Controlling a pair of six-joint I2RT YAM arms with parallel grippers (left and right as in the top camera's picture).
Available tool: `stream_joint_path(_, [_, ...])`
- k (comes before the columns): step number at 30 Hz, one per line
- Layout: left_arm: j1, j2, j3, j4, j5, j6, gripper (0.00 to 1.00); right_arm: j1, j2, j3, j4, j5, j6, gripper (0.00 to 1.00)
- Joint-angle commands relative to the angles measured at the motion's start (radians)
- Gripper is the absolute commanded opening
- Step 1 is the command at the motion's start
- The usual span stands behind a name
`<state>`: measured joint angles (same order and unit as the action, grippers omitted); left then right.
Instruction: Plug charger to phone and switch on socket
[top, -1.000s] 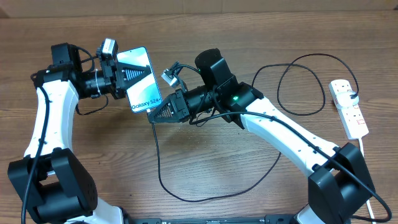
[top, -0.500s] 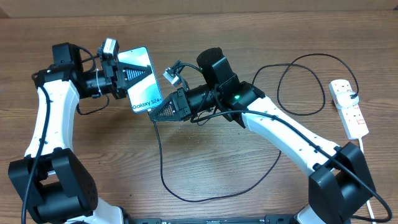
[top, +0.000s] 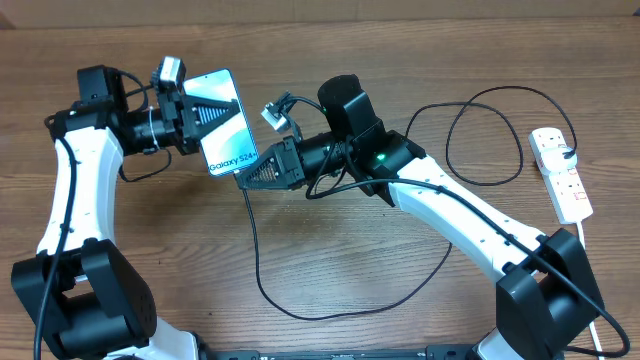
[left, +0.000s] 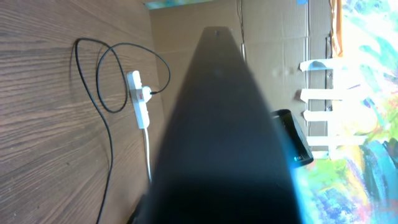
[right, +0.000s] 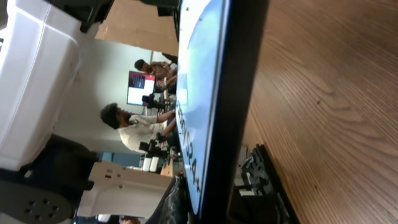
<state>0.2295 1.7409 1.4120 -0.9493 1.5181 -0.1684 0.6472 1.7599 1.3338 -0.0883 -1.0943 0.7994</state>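
— Wood-grain table (top: 330, 60), with two white-and-black arms reaching in from the bottom corners. Where's the phone?
— Upper left of centre. The left gripper (top: 205, 118) has its jaws clamped on the phone (top: 232, 152). The light-blue screen faces up, with the dark text toward its lower short end.
— And the other arm?
— The right gripper (top: 247, 178) sits just at that lower short end, jaws pinched narrow on the end of the charger (top: 256, 270). I can't make out the plug tip, so I can't tell whether it touches the phone.
— The cable?
— It drops from those fingers, loops across the lower middle, passes by the right arm and curls again in the upper right.
— The socket?
— The socket (top: 561, 176) lies at the far right edge, well apart from both grippers. There's a white plug near its upper end and a white cord trailing down.
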Motion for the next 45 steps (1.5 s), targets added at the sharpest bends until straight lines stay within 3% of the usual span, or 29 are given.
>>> stream_joint_path(1, [-0.032,-0.024,0.004,-0.022,0.061,-0.002,0.04,-0.039,-0.003,0.015,0.039,0.24,0.043,0.04])
stream_joint_path(9, [-0.058,-0.024,0.004,-0.023,0.046,0.007,0.04,-0.041,-0.003,0.015,0.143,0.277,0.118,0.04])
stream_joint_path(21, [-0.098,-0.024,0.004,-0.045,0.046,0.008,0.04,-0.043,-0.003,0.016,0.157,0.389,0.113,0.04])
stream_joint_path(22, [-0.099,-0.024,0.004,-0.045,0.046,0.008,0.04,-0.043,-0.003,0.016,0.159,0.381,0.109,0.25])
stream_joint_path(23, [-0.099,-0.024,0.004,-0.044,0.046,0.008,0.04,-0.043,-0.003,0.016,0.161,0.347,0.088,0.73])
stream_joint_path(24, [-0.099,-0.024,0.004,-0.044,0.045,0.009,0.04,-0.043,-0.003,0.016,0.16,0.315,0.069,0.92])
stream_joint_path(25, [-0.099,-0.024,0.004,-0.043,0.045,0.009,0.04,-0.043,-0.003,0.016,0.154,0.269,0.035,1.0])
stream_joint_path(28, [-0.097,-0.024,0.004,-0.016,0.042,0.008,0.04,-0.043,-0.003,0.016,0.028,0.066,-0.154,1.0])
stream_joint_path(32, [-0.097,-0.024,0.004,0.0,0.011,0.006,0.04,-0.043,-0.004,0.016,-0.208,0.007,-0.268,1.0])
stream_joint_path(35, [-0.097,-0.024,0.004,0.013,-0.01,0.003,0.04,-0.043,-0.004,0.016,-0.283,-0.027,-0.336,1.0])
stream_joint_path(39, [-0.097,-0.024,0.004,0.023,-0.01,0.003,0.04,-0.043,-0.01,0.016,-0.25,-0.095,-0.336,0.98])
stream_joint_path(40, [-0.097,-0.024,0.004,0.023,-0.011,0.003,0.04,-0.042,-0.01,0.016,-0.234,-0.102,-0.332,0.95])
stream_joint_path(41, [-0.097,-0.024,0.004,0.023,-0.011,0.003,0.04,-0.042,-0.01,0.016,-0.206,-0.119,-0.328,0.81])
stream_joint_path(45, [-0.097,-0.024,0.004,0.023,-0.01,0.003,0.04,-0.032,-0.01,0.016,-0.152,-0.123,-0.298,0.45])
